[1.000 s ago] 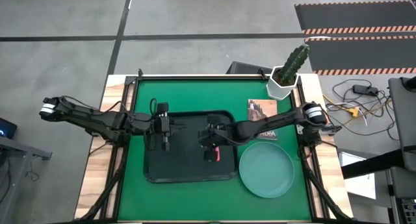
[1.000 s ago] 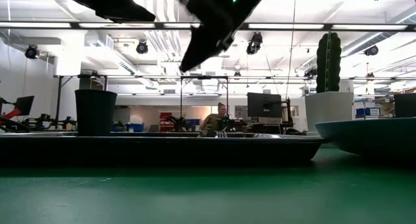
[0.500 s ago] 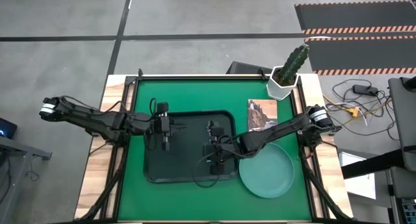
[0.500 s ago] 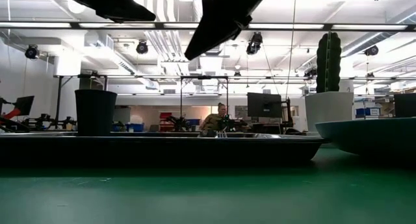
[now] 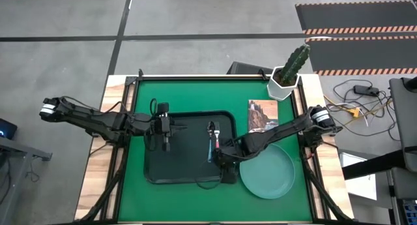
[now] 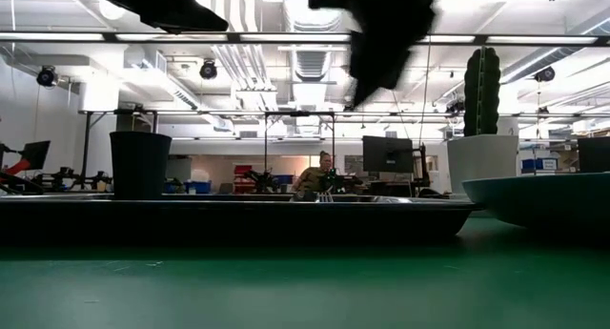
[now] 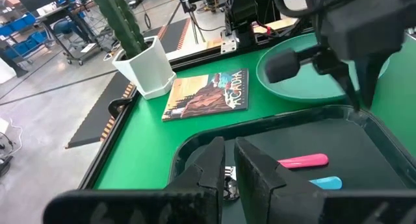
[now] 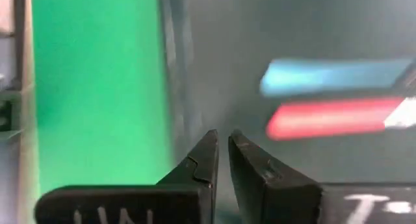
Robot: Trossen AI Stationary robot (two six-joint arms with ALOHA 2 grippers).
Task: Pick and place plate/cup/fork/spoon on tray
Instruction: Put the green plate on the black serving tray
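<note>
The black tray (image 5: 186, 161) lies on the green mat. On its right half the pink-handled fork (image 8: 331, 117) and the blue-handled spoon (image 8: 335, 76) lie side by side. In the low view the dark cup (image 6: 140, 164) stands upright on the tray. The pale teal plate (image 5: 267, 171) rests on the mat right of the tray. My right gripper (image 5: 225, 165) hangs shut above the tray's near right corner, tilted down, beside the two handles. My left gripper (image 5: 177, 128) hovers shut over the tray's left half, nothing in it.
A white pot with a cactus (image 5: 285, 81) stands at the far right corner, and a book (image 5: 262, 114) lies flat between it and the plate. Bare green mat (image 5: 189, 94) shows beyond the tray. A person (image 6: 324, 172) sits far off in the room.
My right gripper has moved from over the tray's middle toward the tray's near right corner, tipping further down and rolling as it went. It has stayed shut. The fork and spoon, partly under it before, now show uncovered on the tray.
</note>
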